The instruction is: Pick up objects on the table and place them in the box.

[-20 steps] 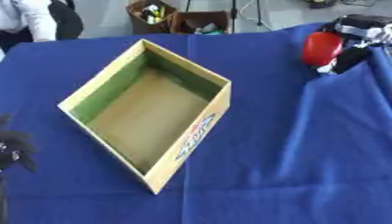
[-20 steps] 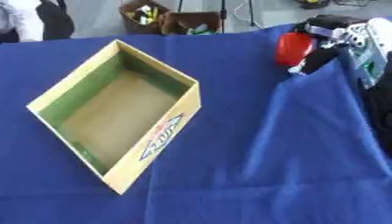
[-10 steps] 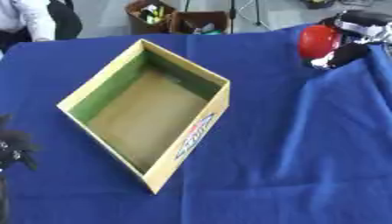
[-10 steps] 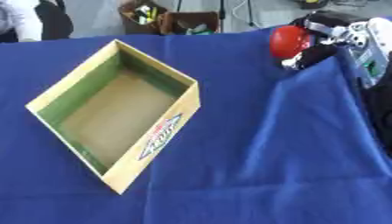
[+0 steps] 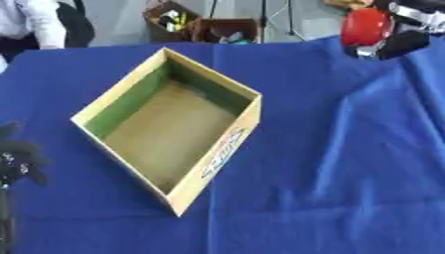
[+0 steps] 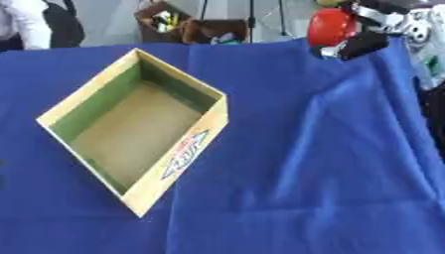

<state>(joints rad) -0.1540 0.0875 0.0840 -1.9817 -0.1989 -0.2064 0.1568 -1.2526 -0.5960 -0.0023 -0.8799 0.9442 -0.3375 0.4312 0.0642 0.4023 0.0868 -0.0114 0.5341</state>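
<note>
In the left eye view your right hand (image 5: pixel 402 38) sits at the upper right, above the far edge of the blue-covered surface (image 5: pixel 347 163), with its fingers curled round a red ball (image 5: pixel 365 26); the open box (image 5: pixel 170 126) lies well apart from it, down and to its left, and your left hand (image 5: pixel 17 158) shows dark at the left edge, though you cannot tell how its fingers stand. In the right eye view the ball is on the left side of the right hand, held clear of the cloth.
</note>
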